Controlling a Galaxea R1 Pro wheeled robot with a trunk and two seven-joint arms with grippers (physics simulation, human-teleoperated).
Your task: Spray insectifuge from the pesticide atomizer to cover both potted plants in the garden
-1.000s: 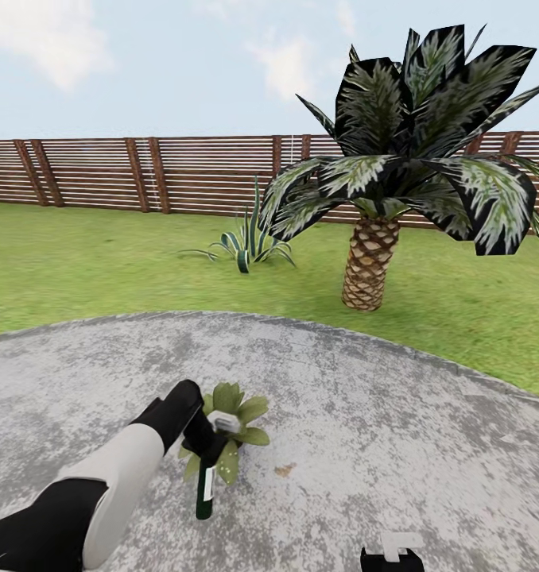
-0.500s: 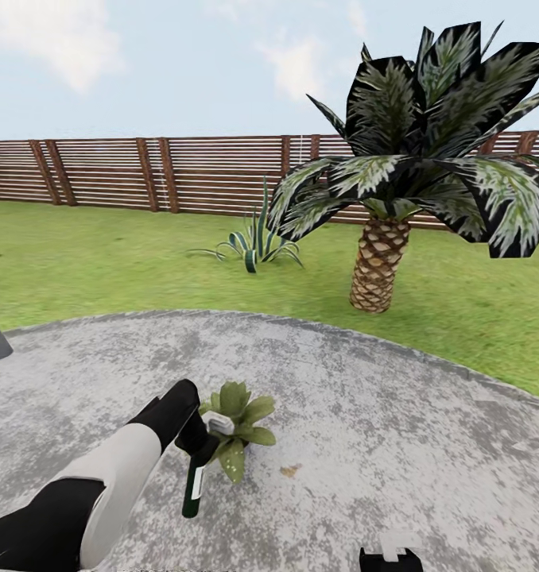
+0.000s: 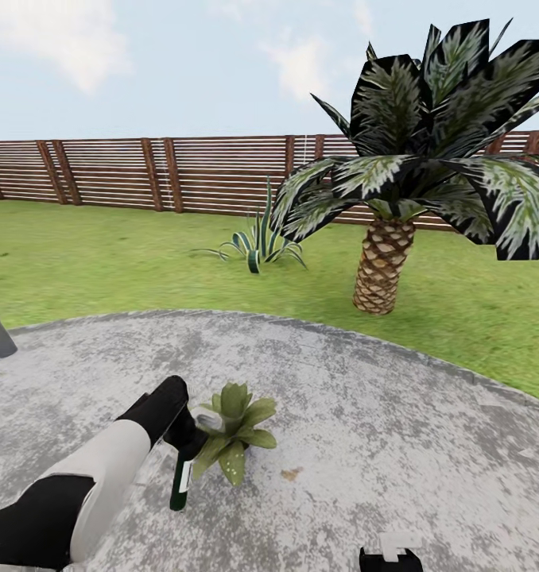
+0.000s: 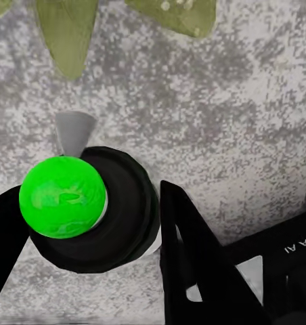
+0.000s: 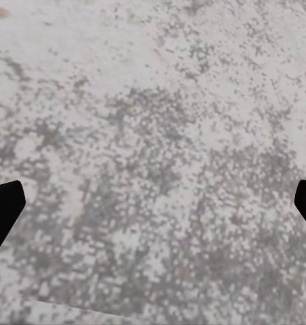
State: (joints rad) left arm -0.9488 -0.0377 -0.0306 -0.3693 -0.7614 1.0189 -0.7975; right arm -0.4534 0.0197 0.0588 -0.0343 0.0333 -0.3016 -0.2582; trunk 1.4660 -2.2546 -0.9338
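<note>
Left gripper (image 3: 187,433) is clamped on the pesticide atomizer (image 3: 180,481) near its nozzle end — bottle hangs just left of the potted plant (image 3: 234,429), over the near-left patio (image 3: 381,413). Long axis roughly vertical, dark-green body pointing down, grey nozzle up toward the leaves. Likely light, rigid, smooth plastic — could slip; best held around the body. Right gripper (image 5: 153,203) is spread open above bare stone.

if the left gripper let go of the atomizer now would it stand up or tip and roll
The pesticide atomizer hangs tilted from the left gripper above the patio, so it would probably land askew and tip. Tall and slim, it looks easy to topple. Its round body would likely roll on the flat stone, perhaps against the potted plant.
</note>
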